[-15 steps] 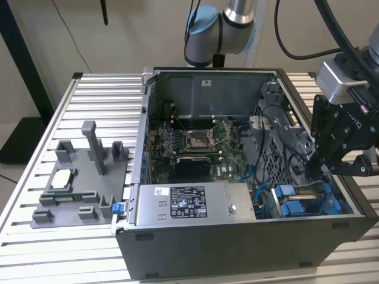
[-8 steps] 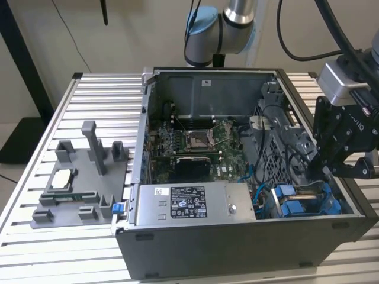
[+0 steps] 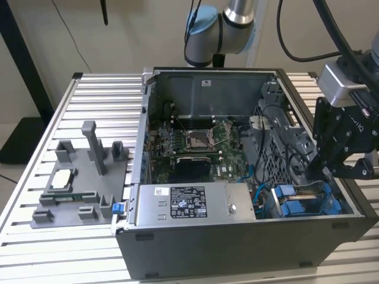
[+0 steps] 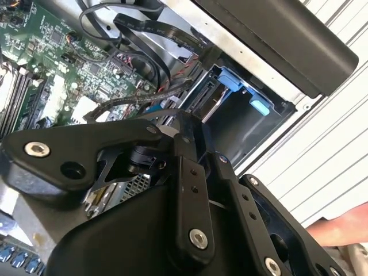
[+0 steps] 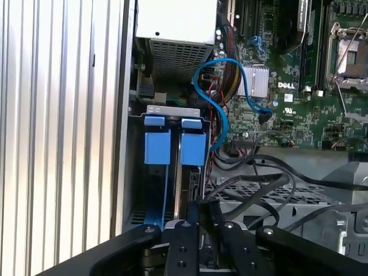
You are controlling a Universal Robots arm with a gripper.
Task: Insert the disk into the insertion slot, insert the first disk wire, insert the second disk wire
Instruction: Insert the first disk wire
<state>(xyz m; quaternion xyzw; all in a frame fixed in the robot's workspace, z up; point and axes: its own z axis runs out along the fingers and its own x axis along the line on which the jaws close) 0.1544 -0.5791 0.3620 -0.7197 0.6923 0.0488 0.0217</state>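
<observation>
The disk stands edge-on in the insertion slot at the case's front corner, with the blue tab of its carrier facing out. In the exterior view the same bay lies at the case's lower right, below my gripper. My gripper hangs right over the disk's rear end. Its fingers stand close together on the end of a black disk wire, which runs off toward the drive cage. A second black wire lies beside it.
A blue data wire loops from the bay to the motherboard. The power supply sits beside the bay. A grey fixture tray with parts lies at the exterior view's left. A person's hand shows beyond the case wall.
</observation>
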